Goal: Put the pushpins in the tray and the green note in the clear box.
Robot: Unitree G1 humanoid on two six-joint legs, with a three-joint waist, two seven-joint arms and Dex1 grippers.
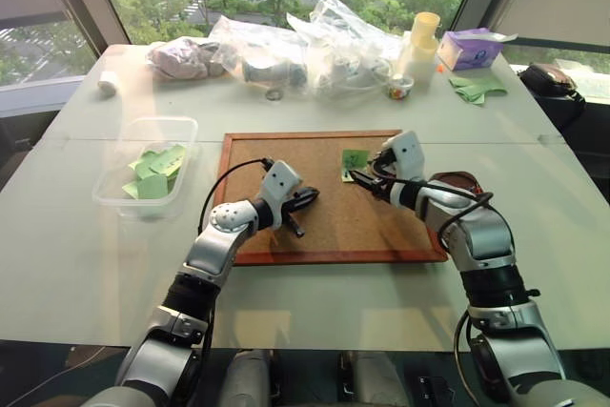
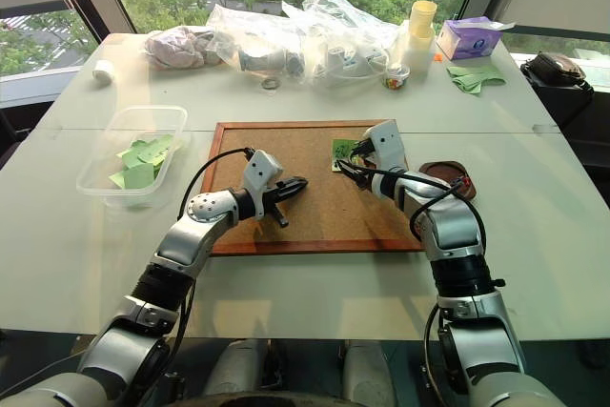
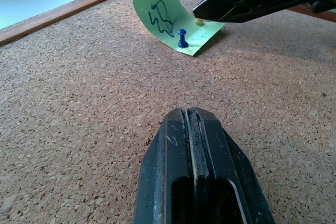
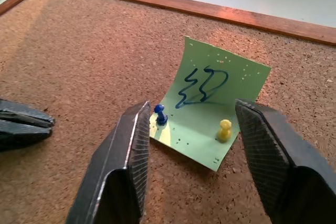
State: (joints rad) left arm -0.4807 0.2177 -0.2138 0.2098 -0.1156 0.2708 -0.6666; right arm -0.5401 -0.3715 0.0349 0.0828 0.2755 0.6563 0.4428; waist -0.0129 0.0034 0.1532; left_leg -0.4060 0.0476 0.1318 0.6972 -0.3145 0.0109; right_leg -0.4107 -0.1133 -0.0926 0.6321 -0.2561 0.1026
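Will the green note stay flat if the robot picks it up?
Probably not. The green note already curls up off the cork board, so it looks thin and floppy. The blue pushpin and yellow pushpin likely hold it until pulled.

The left gripper (image 3: pixel 195 124), fingers pressed together, hovers over the cork board (image 3: pixel 79 108); ahead, a blue pin (image 3: pixel 182 38) holds the curled green note (image 3: pixel 168 19).

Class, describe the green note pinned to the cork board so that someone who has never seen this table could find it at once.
Start at the wood-framed cork board in the middle of the table. Near its far right corner, just in front of the right gripper, lies a small light-green note with a dark blue scribble, its far edge curling up. Unlike the green slips in the clear box, it is held by a blue pushpin and a yellow pushpin.
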